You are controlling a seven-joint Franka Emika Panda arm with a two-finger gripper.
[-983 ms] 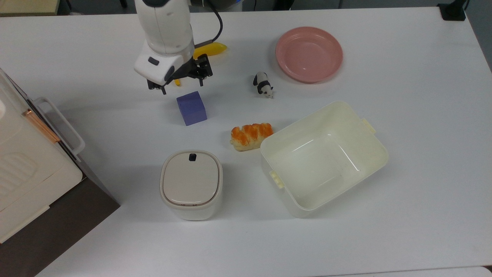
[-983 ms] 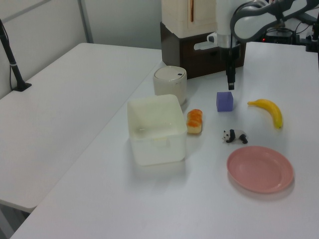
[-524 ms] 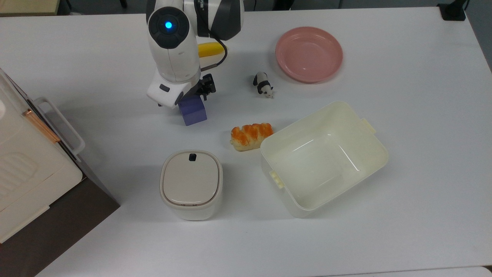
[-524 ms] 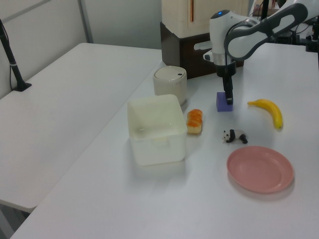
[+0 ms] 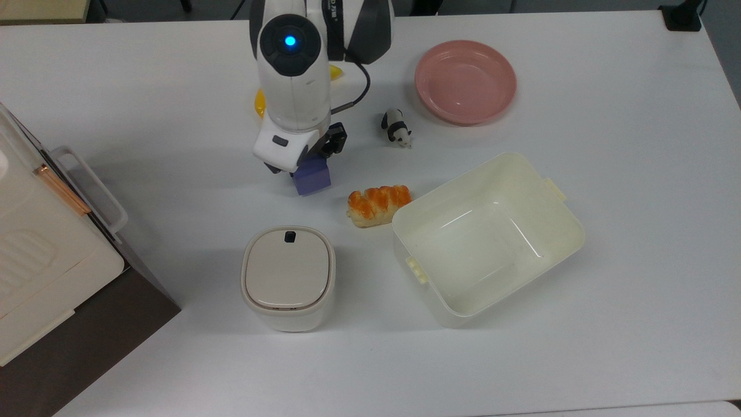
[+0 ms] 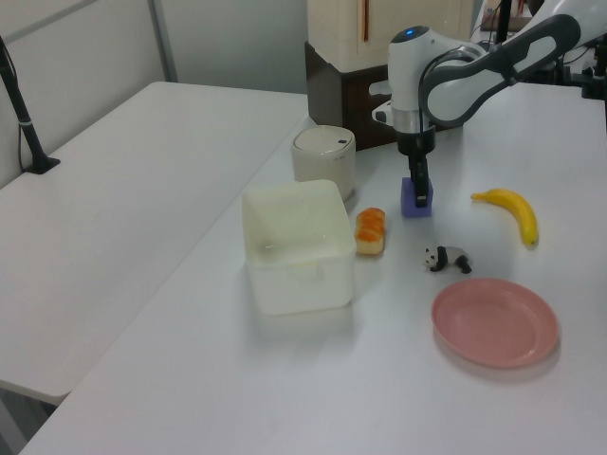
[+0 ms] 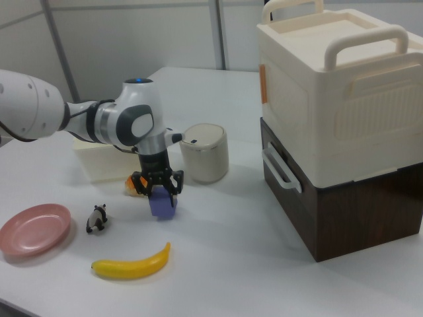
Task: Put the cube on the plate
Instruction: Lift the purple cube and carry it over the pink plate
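Observation:
The purple-blue cube (image 5: 313, 179) (image 6: 415, 200) (image 7: 162, 205) is near the table's middle, just left of the bread roll in the top view. My gripper (image 5: 310, 166) (image 6: 417, 189) (image 7: 158, 192) points straight down over it, with a black finger on each side, shut on the cube. I cannot tell whether the cube touches the table. The salmon-pink plate (image 5: 465, 81) (image 6: 494, 322) (image 7: 33, 229) lies bare at the top view's upper right, well away from the cube, past the toy panda.
A toy panda (image 5: 396, 127) stands between cube and plate. A bread roll (image 5: 379, 204) lies beside the cream tub (image 5: 570, 231). A lidded white bin (image 5: 288, 277) sits below the cube. A banana (image 6: 512, 210) lies behind the arm. Stacked boxes (image 5: 35, 243) fill the top view's left edge.
My gripper came down over the cube and shut on it. Gripper and cube have since shifted toward the top view's right and slightly down, nearer the bread roll.

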